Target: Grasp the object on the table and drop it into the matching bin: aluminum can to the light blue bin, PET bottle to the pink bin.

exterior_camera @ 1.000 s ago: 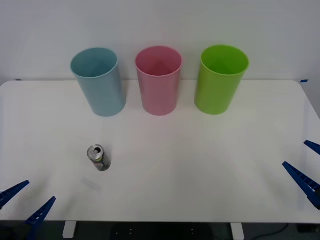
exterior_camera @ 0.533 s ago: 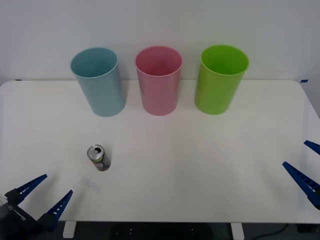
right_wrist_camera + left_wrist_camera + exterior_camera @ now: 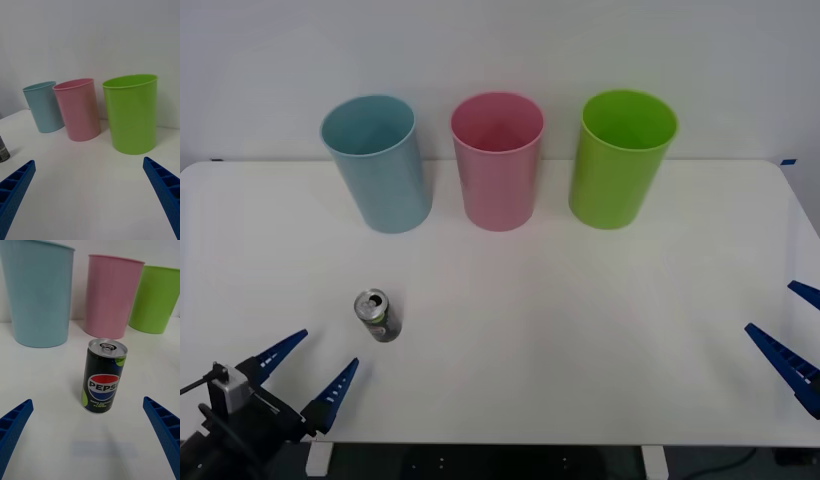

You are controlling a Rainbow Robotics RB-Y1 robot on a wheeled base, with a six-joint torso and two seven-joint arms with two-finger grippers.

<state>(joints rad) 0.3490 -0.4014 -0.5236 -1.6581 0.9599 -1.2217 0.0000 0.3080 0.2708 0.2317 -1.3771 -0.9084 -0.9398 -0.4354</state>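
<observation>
Left gripper [image 3: 306,370] has pushed forward from the table's [image 3: 580,330] near-left corner, fingers spread wide, now just short of the aluminum can [image 3: 377,315]. That can stands upright on the left half, unmoved and untouched. Behind, in a row, stand the light blue bin [image 3: 378,163], pink bin [image 3: 497,160] and lime green bin [image 3: 622,158]. Right gripper [image 3: 792,335] waits unchanged at the right edge, fingers apart.
</observation>
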